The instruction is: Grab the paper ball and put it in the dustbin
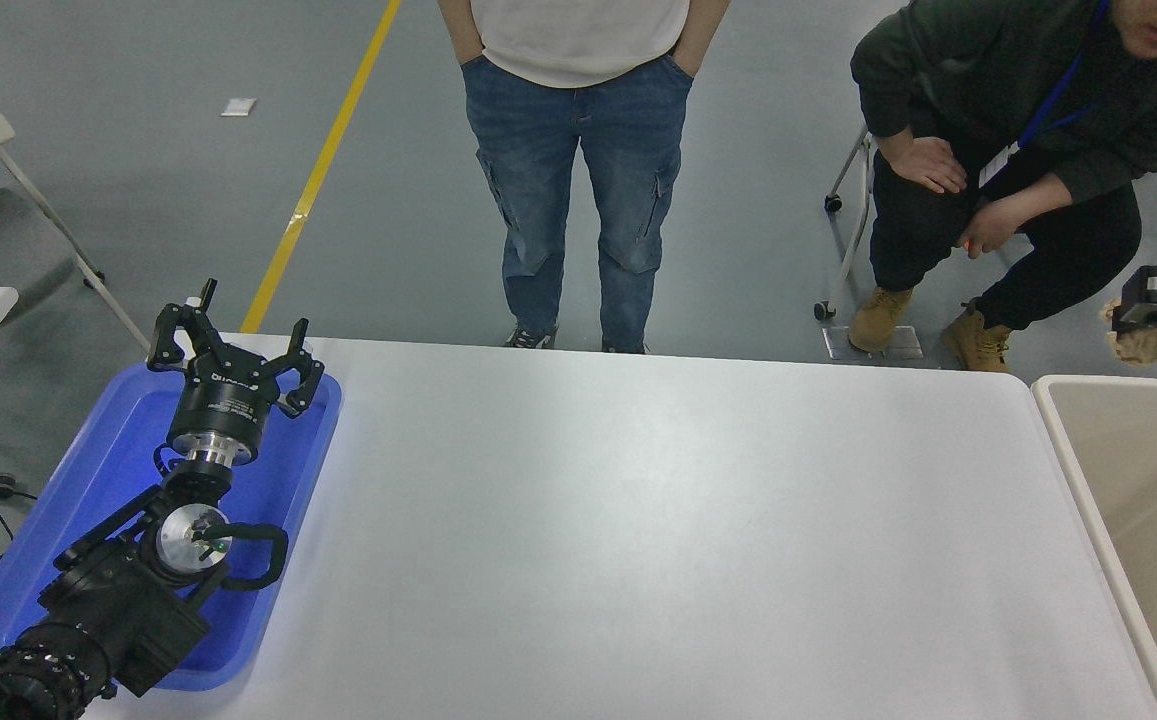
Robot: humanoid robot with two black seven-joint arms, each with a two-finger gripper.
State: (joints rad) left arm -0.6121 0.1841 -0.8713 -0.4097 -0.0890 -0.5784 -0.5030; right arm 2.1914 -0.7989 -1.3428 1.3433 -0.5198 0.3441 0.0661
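Observation:
My right gripper (1143,325) comes in at the right edge, raised above the far rim of the dustbin (1068,440). It is shut on the tan paper ball (1153,346), which hangs at its tip. The dustbin is a cream-beige bin at the table's right end, and what shows of its inside holds nothing. My left gripper (233,345) is open and parked over the blue tray (108,470) at the lower left.
The white table (638,540) fills the middle. A person in jeans (578,170) stands at the far edge. A second person in dark clothes (1018,180) crouches at the far right, near my right gripper. A folding chair (8,200) stands at the far left.

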